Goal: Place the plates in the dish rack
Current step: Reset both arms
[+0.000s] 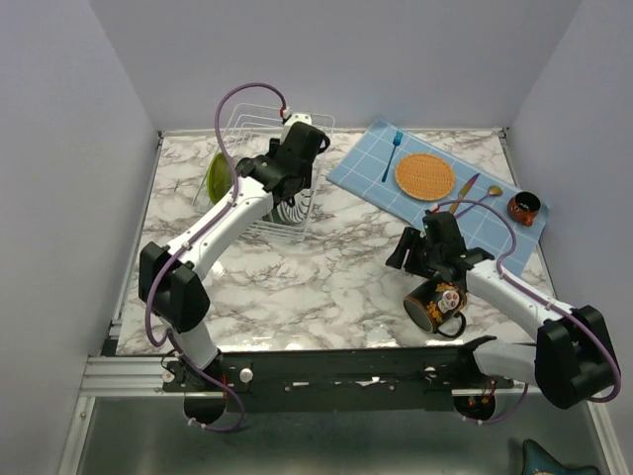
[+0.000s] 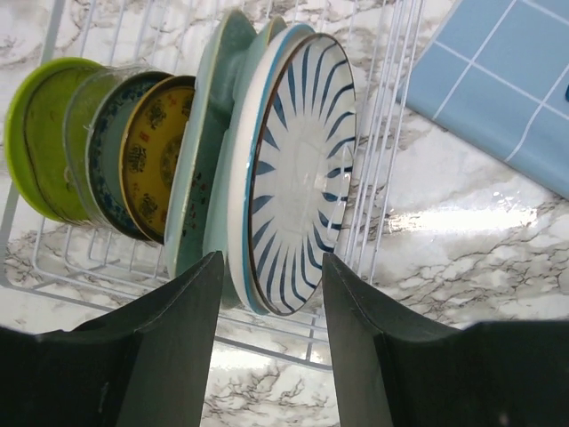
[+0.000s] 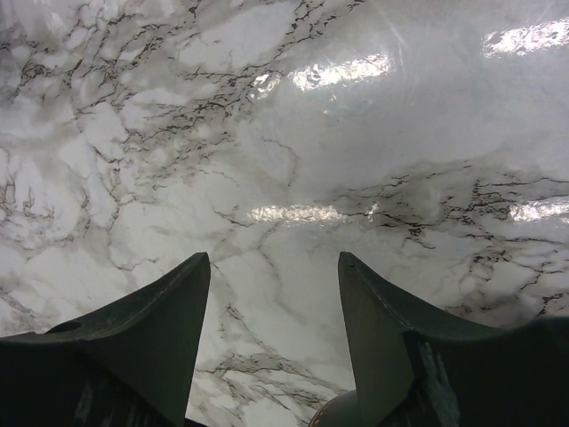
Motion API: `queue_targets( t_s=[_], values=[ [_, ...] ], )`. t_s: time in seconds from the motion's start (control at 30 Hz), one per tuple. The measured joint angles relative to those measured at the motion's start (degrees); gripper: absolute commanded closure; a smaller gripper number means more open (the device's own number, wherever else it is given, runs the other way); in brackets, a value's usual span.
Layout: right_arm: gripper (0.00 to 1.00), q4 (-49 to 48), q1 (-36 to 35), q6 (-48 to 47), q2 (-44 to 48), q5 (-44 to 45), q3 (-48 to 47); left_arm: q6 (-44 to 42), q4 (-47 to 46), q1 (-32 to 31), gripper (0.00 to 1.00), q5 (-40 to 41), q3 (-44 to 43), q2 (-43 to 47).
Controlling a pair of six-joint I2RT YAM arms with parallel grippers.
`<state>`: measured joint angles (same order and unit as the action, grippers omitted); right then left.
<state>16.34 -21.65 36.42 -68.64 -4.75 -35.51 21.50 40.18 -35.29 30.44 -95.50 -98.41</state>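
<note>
The white wire dish rack [image 1: 259,127] stands at the back left, its wires showing in the left wrist view [image 2: 391,133]. Several plates stand on edge in it: a lime green one [image 2: 40,133], a teal-patterned one [image 2: 102,151], a yellow one [image 2: 156,156], a mint-green one [image 2: 209,133] and a white one with blue stripes [image 2: 298,169]. My left gripper [image 2: 271,267] is open over the rack [image 1: 293,198]; the striped plate's edge sits between its fingers without touching. My right gripper [image 3: 274,267] is open and empty above bare marble [image 1: 401,259].
A black decorated mug [image 1: 435,305] lies on its side just in front of my right gripper. A blue checked cloth [image 1: 361,168] at the back right holds an orange woven mat [image 1: 424,175], a blue fork [image 1: 392,153], a spoon [image 1: 475,190] and a small brown cup [image 1: 524,208].
</note>
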Motion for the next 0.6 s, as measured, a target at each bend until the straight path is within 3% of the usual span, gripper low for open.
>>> queue_targets(
  t_s=[0.2, 0.23, 0.4, 0.53, 0.57, 0.6],
  values=[
    [0.32, 0.0, 0.0, 0.0, -0.5, -0.3, 0.0, -0.5, 0.2, 0.2, 0.39, 0.2, -0.8, 3.8],
    [0.32, 0.0, 0.0, 0.0, -0.5, -0.4, 0.0, -0.5, 0.3, 0.2, 0.29, 0.2, -0.8, 4.1],
    [0.32, 0.0, 0.0, 0.0, -0.5, -0.5, 0.0, -1.6, -0.6, 0.2, 0.02, 0.2, 0.3, 9.0],
    [0.28, 0.0, 0.0, -0.1, -0.4, -0.5, 0.0, -2.0, -4.4, 1.2, 0.01, -1.7, 5.0, 17.0],
    [0.03, 0.0, 0.0, -0.3, -0.3, -0.5, 0.0, -2.0, -5.0, 1.7, 0.01, -2.4, 6.4, 19.9],
    [0.0, 0.0, 0.0, -0.5, 0.1, -0.6, 0.0, -1.9, -5.3, 2.0, 0.01, -2.9, 7.1, 21.3]
  ],
)
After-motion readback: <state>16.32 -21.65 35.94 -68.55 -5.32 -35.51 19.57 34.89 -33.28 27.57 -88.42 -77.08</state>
